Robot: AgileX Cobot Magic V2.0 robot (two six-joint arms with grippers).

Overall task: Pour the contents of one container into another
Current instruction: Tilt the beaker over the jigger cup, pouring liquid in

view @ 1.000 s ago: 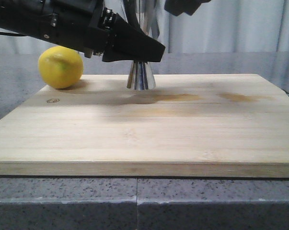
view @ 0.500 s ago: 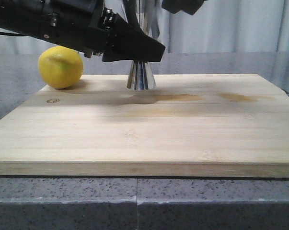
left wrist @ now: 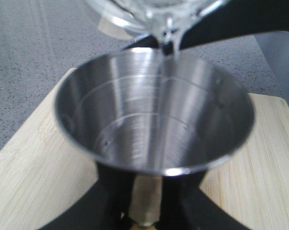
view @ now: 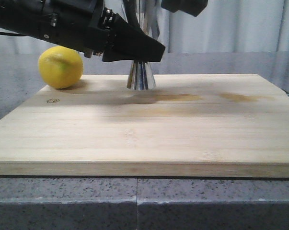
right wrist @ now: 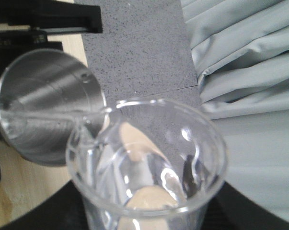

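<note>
The steel jigger (view: 141,76) stands upright on the wooden cutting board (view: 144,129), toward its back. My left gripper (view: 145,51) is shut on the jigger's narrow waist; in the left wrist view the black fingers (left wrist: 113,191) flank the waist under the open upper cup (left wrist: 149,120). My right gripper (view: 183,5) is shut on the clear glass beaker (right wrist: 149,167) and holds it tilted above the jigger (right wrist: 46,108). The beaker's lip (left wrist: 166,21) hangs over the cup's rim. A thin clear stream runs from the lip into the cup. In the front view the beaker itself is hidden.
A yellow lemon (view: 60,66) lies at the board's back left corner, close to my left arm. The board rests on a grey speckled counter (view: 134,201). Grey curtains (view: 230,24) hang behind.
My right gripper has shifted slightly at the top of the front view. The left gripper, jigger and lemon have not moved.
</note>
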